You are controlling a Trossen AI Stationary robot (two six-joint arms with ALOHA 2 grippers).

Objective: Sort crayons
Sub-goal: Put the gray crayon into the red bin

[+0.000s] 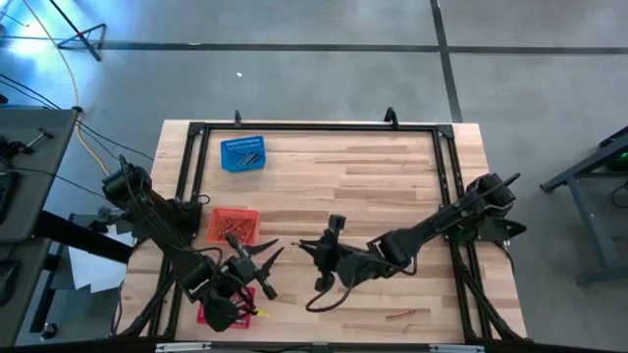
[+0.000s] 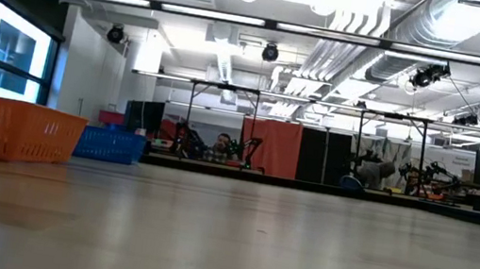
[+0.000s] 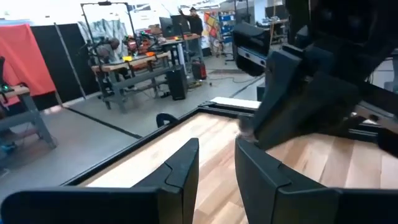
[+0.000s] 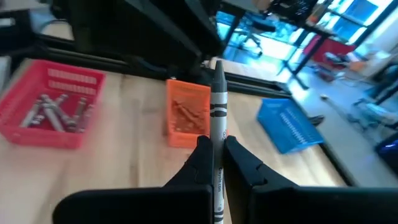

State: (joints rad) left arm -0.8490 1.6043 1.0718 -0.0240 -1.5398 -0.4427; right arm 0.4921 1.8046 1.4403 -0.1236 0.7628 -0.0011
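Observation:
My right gripper (image 4: 217, 149) is shut on a grey crayon (image 4: 219, 106) above the table's middle, in the high view (image 1: 324, 245). My left gripper (image 3: 217, 165) stands open with nothing between its fingers, near the front left (image 1: 270, 257), facing the right gripper. A red basket (image 4: 53, 106) holds grey crayons. An orange basket (image 4: 186, 112) holds orange-red crayons and a blue basket (image 1: 242, 154) holds blue ones. A red crayon (image 1: 399, 315) lies flat on the table near its front edge. My right gripper pinches the grey crayon's wrapped shaft (image 4: 218, 146) between its two fingers. The crayon lies along the fingers, and its pointed end (image 4: 217, 68) sticks out past the fingertips. It is lifted clear of the table.
The three baskets stand on the table's left half: blue at the far left, orange (image 1: 233, 226) at mid-left, red (image 1: 221, 309) at the front, partly under my left arm. A dark frame (image 1: 314, 126) borders the wooden table. Bare wood lies to the right.

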